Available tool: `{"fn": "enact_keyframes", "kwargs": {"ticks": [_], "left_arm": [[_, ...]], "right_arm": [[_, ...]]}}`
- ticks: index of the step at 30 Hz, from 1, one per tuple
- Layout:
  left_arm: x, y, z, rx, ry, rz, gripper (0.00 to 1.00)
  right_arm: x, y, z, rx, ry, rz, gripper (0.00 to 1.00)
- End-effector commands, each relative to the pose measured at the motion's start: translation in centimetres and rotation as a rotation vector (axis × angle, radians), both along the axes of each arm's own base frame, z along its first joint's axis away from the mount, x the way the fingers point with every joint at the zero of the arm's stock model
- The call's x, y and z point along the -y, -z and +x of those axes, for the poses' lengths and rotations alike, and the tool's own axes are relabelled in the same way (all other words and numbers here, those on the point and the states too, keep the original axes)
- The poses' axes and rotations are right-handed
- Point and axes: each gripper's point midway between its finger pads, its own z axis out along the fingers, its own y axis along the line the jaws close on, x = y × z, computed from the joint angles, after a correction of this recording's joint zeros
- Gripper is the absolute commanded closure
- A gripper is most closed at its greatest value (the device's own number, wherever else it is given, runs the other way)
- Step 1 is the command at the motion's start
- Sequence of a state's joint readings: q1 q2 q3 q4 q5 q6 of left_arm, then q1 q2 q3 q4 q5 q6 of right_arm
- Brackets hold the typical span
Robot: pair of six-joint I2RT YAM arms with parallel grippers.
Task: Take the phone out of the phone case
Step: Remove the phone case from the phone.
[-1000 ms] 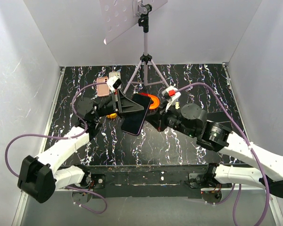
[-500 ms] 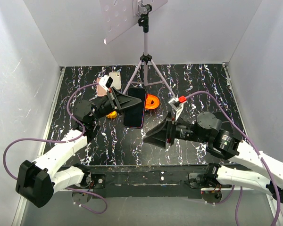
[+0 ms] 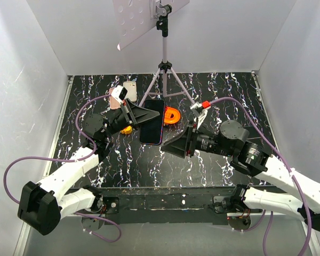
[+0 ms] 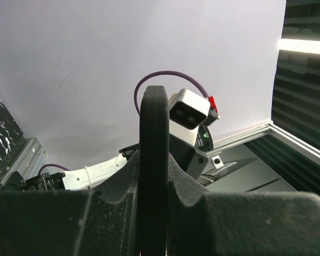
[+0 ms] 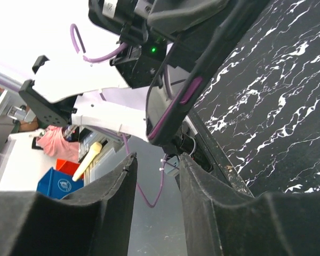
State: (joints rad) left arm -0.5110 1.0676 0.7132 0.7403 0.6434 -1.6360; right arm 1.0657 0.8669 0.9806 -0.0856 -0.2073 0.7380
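Left gripper [image 3: 145, 118] clamps the phone [image 3: 154, 133] tight between its jaws, purple case [image 5: 173, 114] still on it (held off the table). Right gripper [image 5: 157, 164] hangs just short of the phone, jaws slightly parted, nothing between them.

A black marble-patterned worktop with white veins [image 3: 218, 88] lies inside a booth of plain white walls: a back wall [image 3: 229, 37] at 12 o'clock, a left wall [image 3: 21, 96] at 9 o'clock and a right wall [image 3: 301, 74] at 3 o'clock. A grey metal tripod [image 3: 164, 74] stands on the worktop near 12 o'clock and carries a tilted white perforated panel [image 3: 133, 18]. A dark metal rail [image 3: 170, 196] runs along the 6 o'clock edge. The left wrist view shows a bright strip light [image 4: 305, 45] at 2 o'clock above dark slats [image 4: 304, 106].
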Motion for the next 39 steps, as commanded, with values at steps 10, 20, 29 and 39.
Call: {"fn": "enact_keyframes", "kwargs": {"ticks": [10, 20, 29, 39], "left_arm": [[-0.8, -2.5, -1.4, 0.072, 0.007, -0.067, 1.00], [-1.2, -3.7, -2.0, 0.074, 0.033, -0.118, 1.00], [-1.5, -3.6, -2.3, 0.045, 0.053, -0.157, 1.00], [-1.6, -4.2, -2.8, 0.065, 0.071, -0.165, 1.00]], "right_arm": [[-0.5, -3.2, 1.4, 0.015, -0.007, 0.112, 0.61], [-1.2, 0.0, 3.4, -0.014, 0.062, 0.017, 0.70], [-0.9, -0.6, 1.8, 0.052, -0.034, 0.101, 0.69], [-1.4, -0.1, 1.9, 0.064, -0.059, 0.085, 0.76]]}}
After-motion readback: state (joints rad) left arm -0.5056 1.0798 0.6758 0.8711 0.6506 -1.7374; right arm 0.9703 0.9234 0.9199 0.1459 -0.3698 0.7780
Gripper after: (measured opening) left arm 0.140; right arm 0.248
